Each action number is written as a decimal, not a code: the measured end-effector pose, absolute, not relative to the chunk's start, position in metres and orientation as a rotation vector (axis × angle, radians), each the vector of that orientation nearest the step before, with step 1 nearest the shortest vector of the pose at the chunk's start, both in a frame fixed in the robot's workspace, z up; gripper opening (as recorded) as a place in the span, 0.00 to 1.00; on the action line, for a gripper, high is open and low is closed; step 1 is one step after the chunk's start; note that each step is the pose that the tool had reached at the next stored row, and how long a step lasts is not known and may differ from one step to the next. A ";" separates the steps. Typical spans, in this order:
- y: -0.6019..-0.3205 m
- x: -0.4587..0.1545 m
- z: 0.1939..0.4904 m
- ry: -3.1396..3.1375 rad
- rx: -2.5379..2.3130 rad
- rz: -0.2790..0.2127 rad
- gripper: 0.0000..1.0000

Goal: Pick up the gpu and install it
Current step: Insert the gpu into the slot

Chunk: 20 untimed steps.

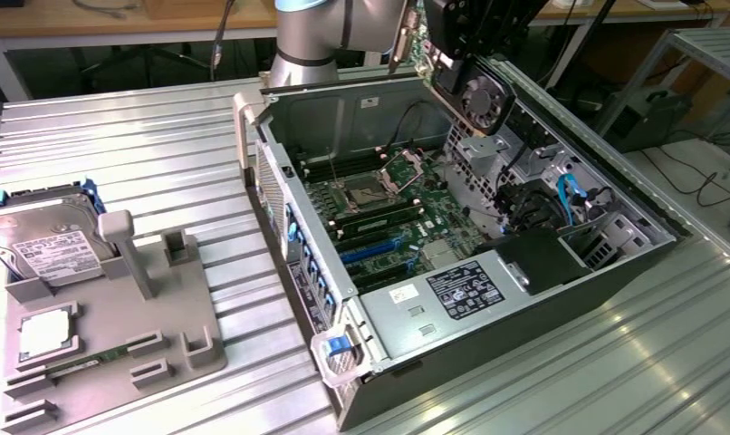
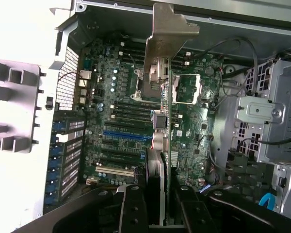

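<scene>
The gpu (image 1: 480, 91) hangs tilted above the back of the open computer case (image 1: 378, 326), its round fan facing the exterior camera. My gripper (image 1: 468, 41) is shut on it from above. In the wrist view I see the gpu (image 2: 160, 155) edge-on, green board on one side, with its silver bracket (image 2: 169, 34) at the far end. My two black fingers (image 2: 133, 208) press on the card from either side. Below it lies the motherboard (image 2: 111, 97) with its expansion slots, among them a blue slot (image 2: 123, 132). The card is well above the slots and touches nothing.
A grey parts fixture (image 1: 159, 308) at the exterior view's left holds a silver hard drive (image 1: 45, 240), a square chip (image 1: 45, 331) and a small memory stick (image 1: 81, 367). Inside the case are a drive cage (image 2: 269, 111), cables (image 1: 571, 195) and the empty processor socket (image 1: 371, 190).
</scene>
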<state>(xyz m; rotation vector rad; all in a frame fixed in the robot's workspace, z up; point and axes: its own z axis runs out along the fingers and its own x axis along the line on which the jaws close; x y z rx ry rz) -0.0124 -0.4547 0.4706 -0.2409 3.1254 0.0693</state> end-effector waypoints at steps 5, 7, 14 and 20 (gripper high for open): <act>-0.455 -0.012 0.471 3.119 -0.321 0.071 0.28; -0.455 -0.012 0.471 3.116 -0.351 0.071 0.28; -0.455 -0.012 0.471 3.104 -0.459 0.072 0.28; -0.455 -0.012 0.471 2.994 -0.959 0.080 0.28</act>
